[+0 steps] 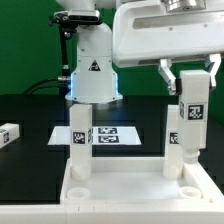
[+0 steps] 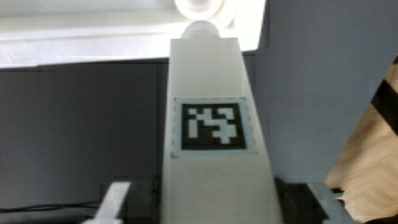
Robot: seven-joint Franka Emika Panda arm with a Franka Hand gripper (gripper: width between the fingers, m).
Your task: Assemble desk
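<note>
Panel [image 1: 120, 196] lies flat on the black table [image 1: 30, 108], sockets up. First leg [image 1: 80, 140] stands upright in its socket on the exterior view's left. Second leg stands in the back right socket; third leg [image 1: 191, 130] hangs upright above the front right socket, its top between the gripper [image 1: 191, 85] fingers. Spare leg [image 1: 8, 133] lies loose, well apart from the panel.

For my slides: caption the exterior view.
Gripper holds one upright leg above the desk panel; two legs stand alongside, fourth leg lies loose.
</note>
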